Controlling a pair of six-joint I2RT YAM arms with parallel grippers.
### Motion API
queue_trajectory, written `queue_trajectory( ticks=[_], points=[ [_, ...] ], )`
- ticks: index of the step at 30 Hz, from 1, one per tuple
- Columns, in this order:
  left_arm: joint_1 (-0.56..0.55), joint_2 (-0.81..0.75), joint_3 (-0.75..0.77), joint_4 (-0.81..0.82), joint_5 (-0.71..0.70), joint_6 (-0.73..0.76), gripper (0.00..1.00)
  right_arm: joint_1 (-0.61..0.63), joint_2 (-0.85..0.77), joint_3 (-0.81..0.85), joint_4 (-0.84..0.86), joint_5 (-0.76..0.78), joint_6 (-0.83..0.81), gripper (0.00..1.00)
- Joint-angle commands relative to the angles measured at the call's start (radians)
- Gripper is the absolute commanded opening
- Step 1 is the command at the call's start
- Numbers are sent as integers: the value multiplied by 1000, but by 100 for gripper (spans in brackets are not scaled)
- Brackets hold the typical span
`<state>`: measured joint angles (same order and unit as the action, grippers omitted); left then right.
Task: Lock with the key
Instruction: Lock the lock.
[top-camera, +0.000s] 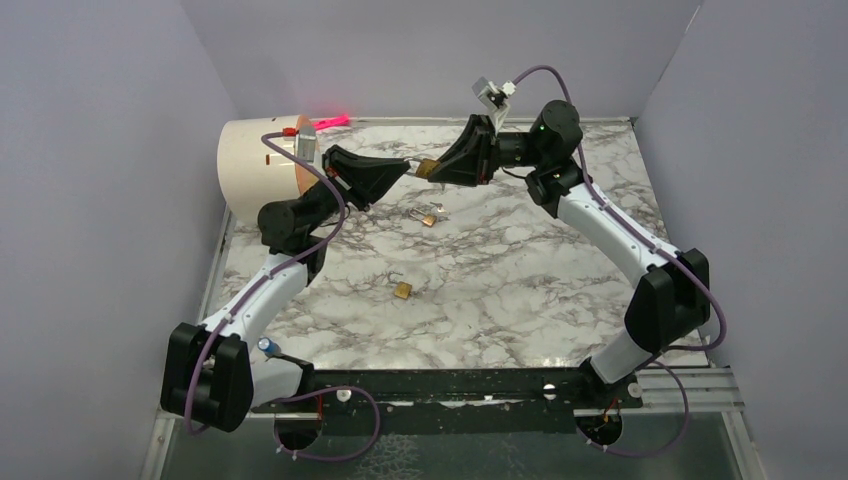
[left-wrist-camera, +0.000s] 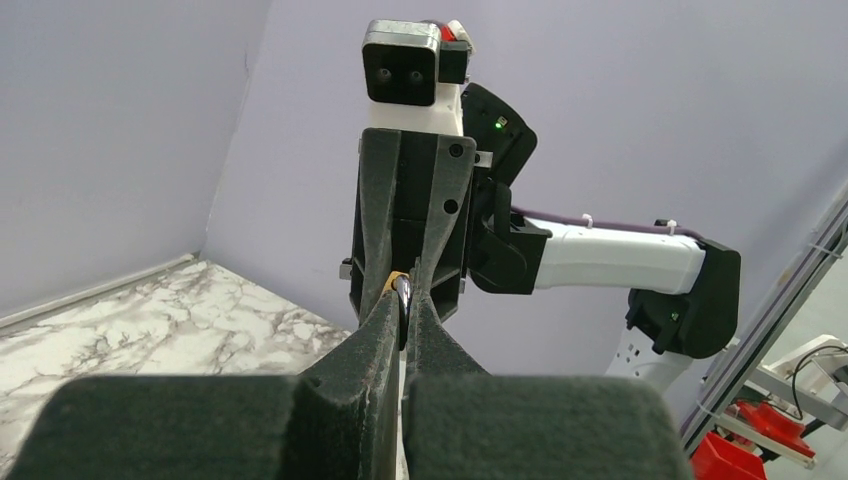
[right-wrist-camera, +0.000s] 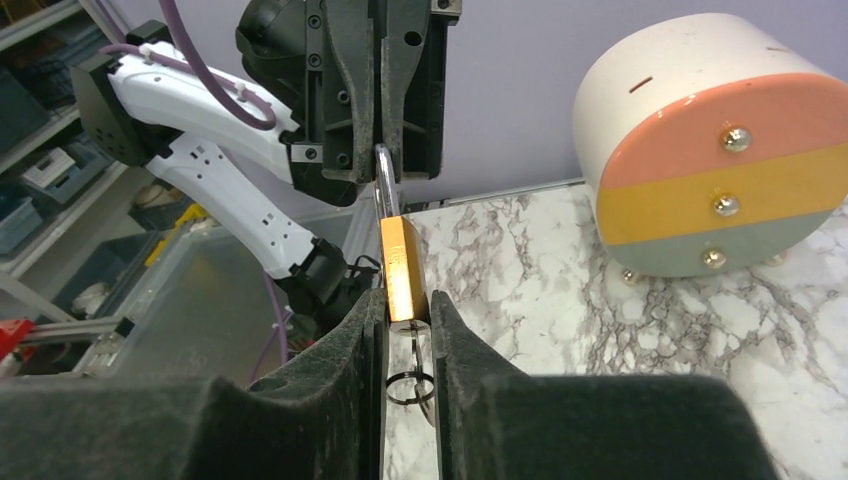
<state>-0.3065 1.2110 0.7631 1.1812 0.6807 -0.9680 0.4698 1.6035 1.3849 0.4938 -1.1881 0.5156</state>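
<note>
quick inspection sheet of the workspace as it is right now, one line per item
surface: marble table, flat
job's things: held padlock in the air between the arms, brass body, shackle toward the left arm; key ring hangs under it, key itself hidden
clutter: near padlock and far padlock lie loose on the table; drum at far left; pink object behind it
grippers: left gripper shut on the shackle; right gripper closed on the brass body
cables: purple cables run along both arms, no snag seen
surroundings: plain walls on three sides; shelves beyond in the right wrist view
</note>
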Motion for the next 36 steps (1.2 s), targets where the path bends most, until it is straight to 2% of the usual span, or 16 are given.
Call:
queue_trajectory(
  ticks=[1, 3, 9, 12, 18, 23, 28, 32, 36],
  points=[
    [4, 2, -6, 63, 13, -11, 0, 6, 13, 29, 77, -33, 53, 14],
    [6, -1, -12, 63, 16, -8, 0, 6, 13, 25, 103, -43, 79, 1],
    [23, 10, -8, 29, 95, -2, 0, 6, -3, 35, 81, -83, 125, 1],
    [34, 32, 23, 14, 194, -20, 0, 4, -3, 76, -34, -117, 104, 1],
    [47, 74, 97, 12, 384, -101, 0, -1, -8, 158, -332, -146, -44, 1],
    [49, 77, 128, 12, 490, -140, 0, -24, 3, 194, -412, -243, -59, 1],
    [49, 85, 159, 14, 591, -181, 0, -64, 15, 198, -362, -328, 21, 1],
    [48, 83, 168, 19, 633, -209, 0, -68, 32, 175, -202, -404, 173, 1],
    [47, 78, 170, 33, 659, -228, 0, -68, 45, 142, 34, -436, 358, 1]
  ],
)
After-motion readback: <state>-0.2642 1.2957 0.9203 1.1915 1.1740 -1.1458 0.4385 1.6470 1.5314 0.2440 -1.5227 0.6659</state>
